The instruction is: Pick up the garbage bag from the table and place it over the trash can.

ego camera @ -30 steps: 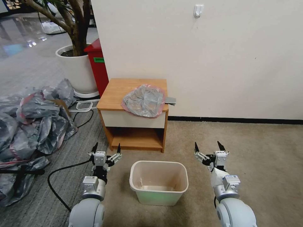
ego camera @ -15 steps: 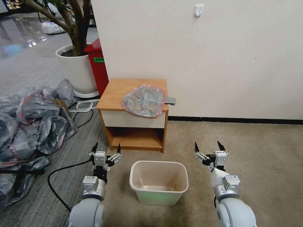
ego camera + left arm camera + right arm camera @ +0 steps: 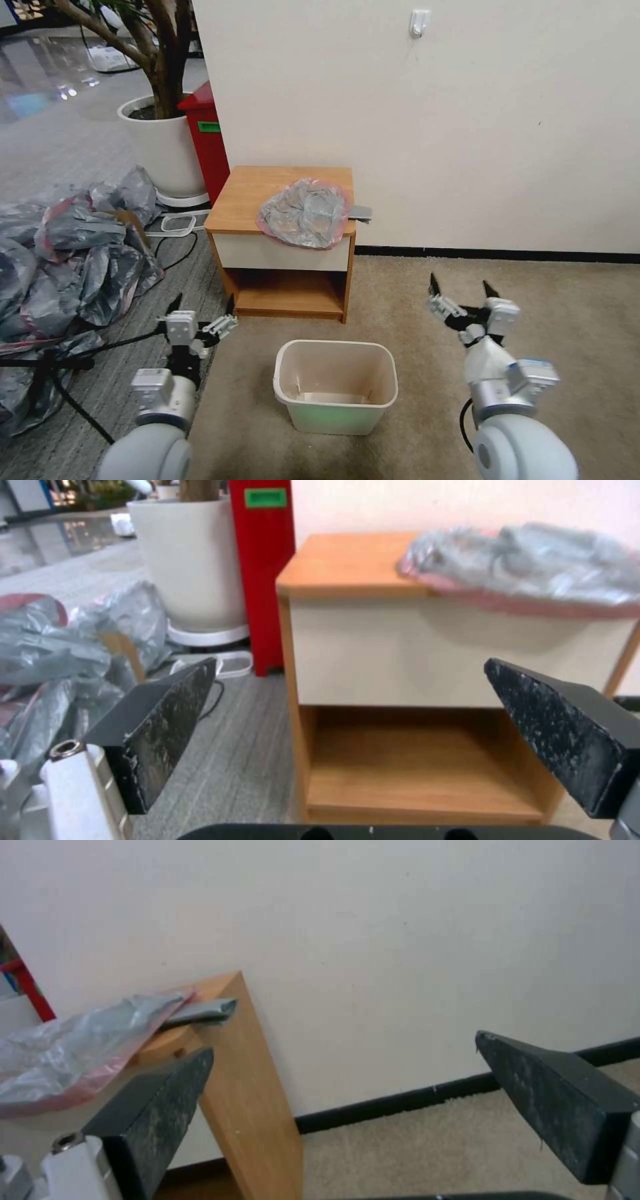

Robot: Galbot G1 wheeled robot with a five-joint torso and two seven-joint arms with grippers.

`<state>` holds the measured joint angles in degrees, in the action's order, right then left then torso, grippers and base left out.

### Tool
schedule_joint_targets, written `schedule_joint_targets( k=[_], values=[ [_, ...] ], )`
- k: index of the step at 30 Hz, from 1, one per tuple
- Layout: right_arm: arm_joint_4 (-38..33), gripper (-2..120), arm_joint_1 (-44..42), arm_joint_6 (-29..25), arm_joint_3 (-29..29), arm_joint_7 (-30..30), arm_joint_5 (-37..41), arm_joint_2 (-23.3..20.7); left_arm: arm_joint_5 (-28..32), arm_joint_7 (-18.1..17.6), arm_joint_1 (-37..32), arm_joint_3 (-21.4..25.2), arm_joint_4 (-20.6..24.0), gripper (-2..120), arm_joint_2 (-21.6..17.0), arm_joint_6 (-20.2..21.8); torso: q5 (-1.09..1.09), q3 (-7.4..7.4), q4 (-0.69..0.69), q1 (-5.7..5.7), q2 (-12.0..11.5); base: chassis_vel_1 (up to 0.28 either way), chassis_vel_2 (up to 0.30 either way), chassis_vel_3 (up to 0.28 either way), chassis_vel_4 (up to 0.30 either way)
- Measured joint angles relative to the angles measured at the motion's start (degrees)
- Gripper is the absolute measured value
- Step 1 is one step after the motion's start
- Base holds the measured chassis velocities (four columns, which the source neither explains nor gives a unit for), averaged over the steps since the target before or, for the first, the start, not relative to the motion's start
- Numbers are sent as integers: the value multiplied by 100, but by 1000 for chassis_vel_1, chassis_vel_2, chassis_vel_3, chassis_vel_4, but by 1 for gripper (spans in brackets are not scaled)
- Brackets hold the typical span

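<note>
Carpet [image 3: 413, 413], one trash can [image 3: 335, 385], two tools

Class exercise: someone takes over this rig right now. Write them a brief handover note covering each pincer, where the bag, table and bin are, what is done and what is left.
Left pincer: open, empty, low over the floor, left of the bin.
Right pincer: open, empty, low over the carpet, right of the bin.
Bag: crumpled on the table, at its front right, pink rim overhanging the front edge.
Bin: upright on the floor in front of the table, unlined.
Done: nothing gripped so far.
Left: grasp the bag, lift it, spread it over the bin.
</note>
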<state>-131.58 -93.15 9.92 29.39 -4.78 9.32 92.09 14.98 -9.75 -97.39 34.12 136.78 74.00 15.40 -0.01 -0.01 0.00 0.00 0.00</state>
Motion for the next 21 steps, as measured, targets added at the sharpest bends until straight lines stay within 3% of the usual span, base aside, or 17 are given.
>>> schedule_joint_targets(
  k=[1, 5, 8, 9, 12, 15, 16, 18, 19, 21],
  values=[
    [39, 100, -14, -11, -59, -1, -33, 2, 186, -120, -109, 31, 272, 100, -151, 195, 1, 1, 0, 0, 0, 0, 0, 0, 0],
    [96, 100, 25, -46, -130, -4, -69, 2, 574, -376, -333, 99, 680, 100, -462, 595, 3, 0, 0, 0, 0, 0, 0, 0, 0],
    [112, 100, 60, -60, -137, -8, -64, -15, 628, -417, -362, 111, 703, 100, -509, 671, -2, 0, 0, 0, 0, 0, 0, 0, 0],
    [133, 100, 111, -76, -135, -23, 4, -47, 573, -422, -364, 145, 710, 100, -629, 969, 1, 0, -1, 0, 0, 0, 0, 0, 0],
    [175, 100, 213, -78, -126, -55, 180, -90, 531, -422, -346, 163, 710, 100, -676, 1102, 0, 0, -1, 0, 0, 0, 0, 0, 0],
    [607, 100, 955, 45, -125, -194, 1282, -282, 502, -420, -379, 231, 690, 100, -690, 1124, 0, 1, -1, 0, 0, 0, 0, 0, 0],
    [607, 100, 955, 45, -125, -194, 1282, -282, 502, -420, -379, 231, 690, 100, -690, 1124, 0, 1, -1, 0, 0, 0, 0, 0, 0],
    [1053, 100, 1500, 122, -213, -271, 2254, -347, 517, -423, -437, 280, 681, 100, -689, 1105, 1, 1, 0, 0, 0, 0, 0, 0, 0],
    [1053, 100, 1500, 122, -213, -271, 2254, -347, 517, -423, -437, 280, 681, 100, -689, 1105, 1, 1, 0, 0, 0, 0, 0, 0, 0],
    [1438, 100, 1933, 249, -262, -335, 3174, -333, 521, -425, -489, 296, 674, 100, -687, 1089, 2, 1, 0, 0, -1, 0, 0, 0, 0]
  ],
)
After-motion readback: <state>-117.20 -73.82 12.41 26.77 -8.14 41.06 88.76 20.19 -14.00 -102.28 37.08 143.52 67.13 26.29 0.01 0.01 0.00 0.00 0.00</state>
